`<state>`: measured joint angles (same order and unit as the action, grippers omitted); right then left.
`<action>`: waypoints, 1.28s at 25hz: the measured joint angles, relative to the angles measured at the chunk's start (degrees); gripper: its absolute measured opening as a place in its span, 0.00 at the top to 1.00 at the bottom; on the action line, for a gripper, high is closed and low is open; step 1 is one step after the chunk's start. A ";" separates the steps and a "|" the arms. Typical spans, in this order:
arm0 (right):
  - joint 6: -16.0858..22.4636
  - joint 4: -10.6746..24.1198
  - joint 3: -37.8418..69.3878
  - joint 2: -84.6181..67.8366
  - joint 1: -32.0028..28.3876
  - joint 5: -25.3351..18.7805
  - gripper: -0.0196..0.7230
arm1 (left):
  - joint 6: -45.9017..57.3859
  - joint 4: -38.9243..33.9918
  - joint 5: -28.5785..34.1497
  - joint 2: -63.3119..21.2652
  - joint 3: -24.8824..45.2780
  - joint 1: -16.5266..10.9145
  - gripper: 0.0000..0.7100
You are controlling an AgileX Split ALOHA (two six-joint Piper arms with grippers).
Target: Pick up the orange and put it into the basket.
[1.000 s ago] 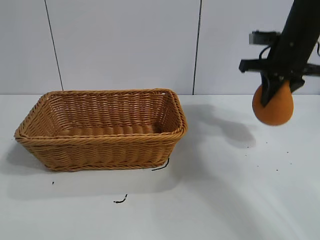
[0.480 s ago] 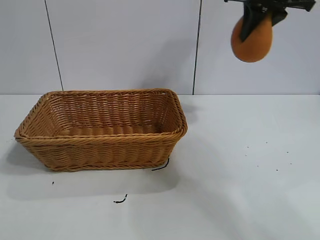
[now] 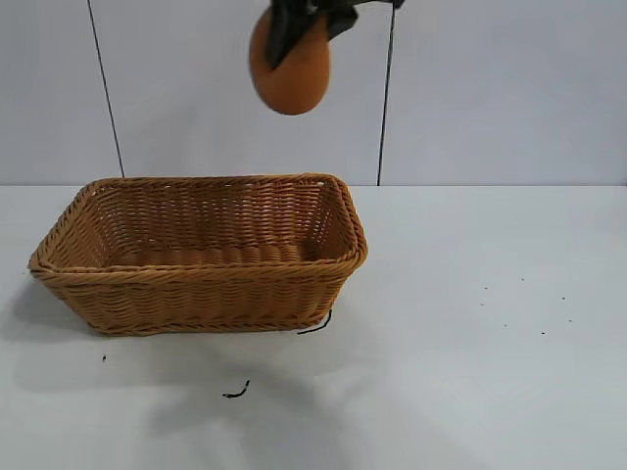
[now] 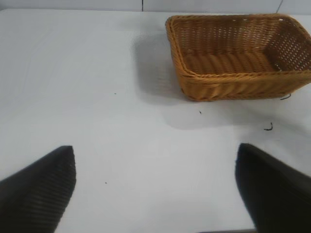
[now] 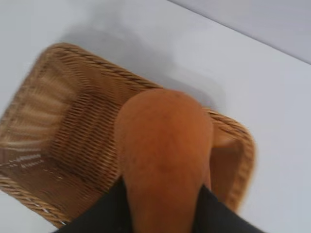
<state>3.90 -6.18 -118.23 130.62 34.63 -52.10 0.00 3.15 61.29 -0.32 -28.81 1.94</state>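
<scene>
One orange (image 3: 291,73) clamped in right pincer (image 3: 299,22) | high above basket (image 3: 201,257) | long axis near vertical, neck up | left pincer (image 4: 155,189) spread open over worktop (image 4: 97,97)

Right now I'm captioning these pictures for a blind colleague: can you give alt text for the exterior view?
The right gripper holds an orange high in the air above the right part of a wicker basket. The basket is empty and sits on a white table before a pale wall.
</scene>
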 joint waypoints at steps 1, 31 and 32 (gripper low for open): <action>0.05 0.00 0.00 1.66 0.00 0.20 0.78 | 0.00 0.00 0.00 0.00 0.00 0.00 0.10; 3.66 8.06 -18.07 3.99 -12.42 -17.27 0.11 | 0.00 0.00 0.00 0.00 0.00 0.00 0.10; 3.73 8.06 -18.07 3.99 -14.47 -17.32 0.11 | 0.00 0.00 0.00 0.00 0.00 0.00 0.10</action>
<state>7.63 1.88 -136.30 134.61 20.16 -69.42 0.00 3.15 61.29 -0.32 -28.81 1.94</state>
